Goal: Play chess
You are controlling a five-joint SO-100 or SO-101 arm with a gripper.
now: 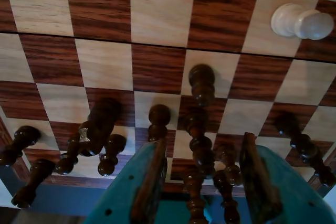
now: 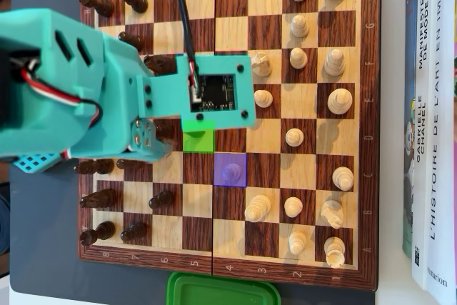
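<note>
The wrist view looks down on a wooden chessboard [image 1: 157, 19]. My gripper [image 1: 202, 144] is open, its teal fingers [image 1: 149, 182] straddling a tall dark piece [image 1: 201, 85] and other dark pieces behind it, touching none that I can tell. A dark pawn [image 1: 159, 116] stands just left of the left finger. A white pawn [image 1: 302, 22] stands far right. In the overhead view the teal arm [image 2: 86, 83] covers the board's left middle and hides the fingers. A green-tinted square [image 2: 198, 142] lies beside it. A purple-tinted square [image 2: 230, 171] holds a pawn.
Dark pieces [image 2: 96, 198] line the board's left side in the overhead view, white pieces [image 2: 332, 62] the right. Books [image 2: 432, 126] lie past the right edge. A green container [image 2: 223, 291] sits below the board. A black cable [image 2: 182, 12] crosses the top.
</note>
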